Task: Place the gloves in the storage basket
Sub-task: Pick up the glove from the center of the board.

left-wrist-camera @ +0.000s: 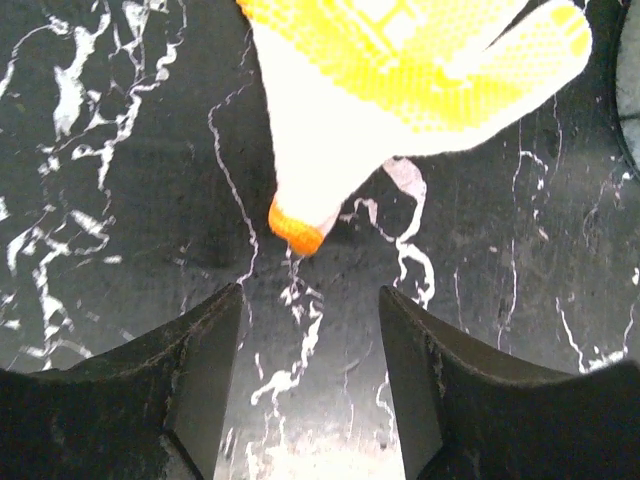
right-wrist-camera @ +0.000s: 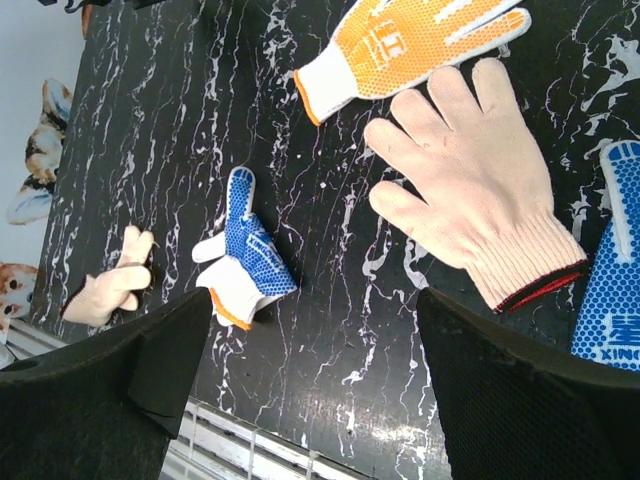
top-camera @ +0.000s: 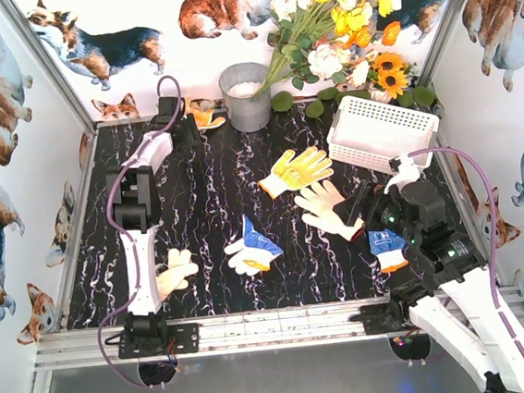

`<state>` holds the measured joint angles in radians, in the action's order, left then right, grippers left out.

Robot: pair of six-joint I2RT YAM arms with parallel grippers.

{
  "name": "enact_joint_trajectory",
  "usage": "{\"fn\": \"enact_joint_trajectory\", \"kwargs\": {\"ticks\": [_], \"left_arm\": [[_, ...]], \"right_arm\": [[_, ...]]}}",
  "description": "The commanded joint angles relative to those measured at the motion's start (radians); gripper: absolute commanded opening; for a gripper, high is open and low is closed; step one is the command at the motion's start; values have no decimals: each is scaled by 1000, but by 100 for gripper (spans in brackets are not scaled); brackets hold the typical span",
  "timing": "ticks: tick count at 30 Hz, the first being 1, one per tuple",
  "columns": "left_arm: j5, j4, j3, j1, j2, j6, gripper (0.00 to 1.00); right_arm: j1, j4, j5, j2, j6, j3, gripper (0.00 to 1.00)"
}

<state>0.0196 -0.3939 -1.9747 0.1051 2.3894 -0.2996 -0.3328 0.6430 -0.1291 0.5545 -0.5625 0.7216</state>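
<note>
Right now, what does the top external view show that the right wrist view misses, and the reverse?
Only top external: the white slotted plastic storage basket, the grey metal bucket, the flower bunch. Only right wrist: no further object. Both: red edging on the cuff of the white knit glove, the yellow-dotted glove, the crumpled blue-dotted glove, the cream rubber glove, the black marbled table.

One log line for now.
left gripper half open, short of yellow glove cuff | right gripper open, near white knit glove | storage basket: no gloves visible inside
</note>
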Motion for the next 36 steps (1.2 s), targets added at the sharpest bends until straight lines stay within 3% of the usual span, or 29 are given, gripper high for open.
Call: {"fn": "enact_joint_trajectory", "kwargs": {"ticks": [1,4,6,10,14,19,25,28,32,36], "left_arm": [[-21,42,-73,-7,61,-28,49],[-27,83,-86,-6,88,-34,41],[-22,110,-85,-5,98,-42,29],[-9,153,-94,-5,109,-38,23],[19,160,-79,-2,66,3,0],[67,169,52,2,-124,95,0],[23,-50,125,5,-342,179,0],[11,-115,223,4,-458,189,0],[-115,-199,353,42,-610,236,0],[-92,-265,452,143,-757,290,0]], "right_arm": [[-5,-69,10,26,-3,19,86],[-5,-70,-4,44,-1,33,86],[-5,-80,-5,51,1,28,86],[-5,-87,-12,74,-4,17,86],[-5,-97,-37,81,-19,10,86],[-5,-52,-62,84,-22,27,86],[-6,18,-148,113,-8,26,86],[-6,-52,-190,140,-9,-38,86],[-36,-228,-325,199,-78,-70,86],[-158,-287,-277,251,-50,-4,88]]}}
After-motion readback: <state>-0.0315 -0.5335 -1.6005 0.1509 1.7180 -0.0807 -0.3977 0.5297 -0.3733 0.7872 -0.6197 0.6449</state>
